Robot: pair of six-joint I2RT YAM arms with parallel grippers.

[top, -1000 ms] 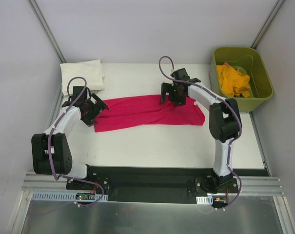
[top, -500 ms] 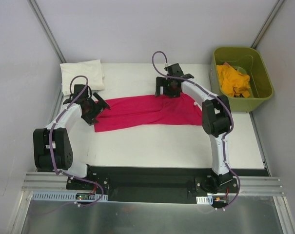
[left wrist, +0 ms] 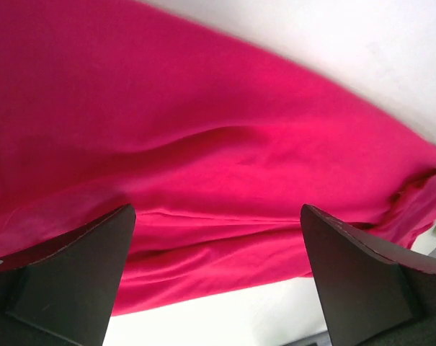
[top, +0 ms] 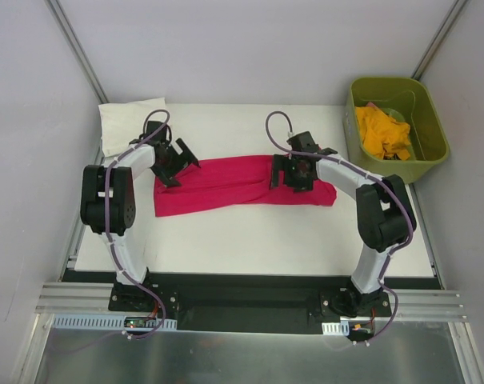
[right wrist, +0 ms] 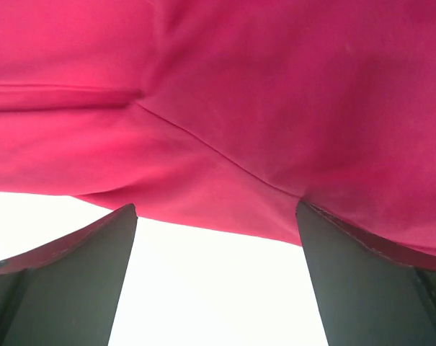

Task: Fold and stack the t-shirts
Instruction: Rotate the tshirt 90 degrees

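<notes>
We see the magenta-pink t-shirt (top: 226,182) lying as a long, rumpled band across the middle of the tabletop (top: 250,236). The left arm (top: 106,196) reaches over the band's left far corner, and the left jaws stand wide, holding nothing. From the left wrist, its dark fingers (left wrist: 66,281) are spread far apart over creased magenta cloth. The right arm (top: 378,212) bends in over the band's right part, and the right jaws also gape wide, holding nothing. Through the right wrist, its fingers (right wrist: 59,288) frame the shirt's near edge and bare white tabletop below it. The white t-shirt (top: 128,122) sits folded at the far left corner of the tabletop. The orange-yellow t-shirt (top: 383,132) lies crumpled inside the olive-green bin (top: 434,156) at the far right.
</notes>
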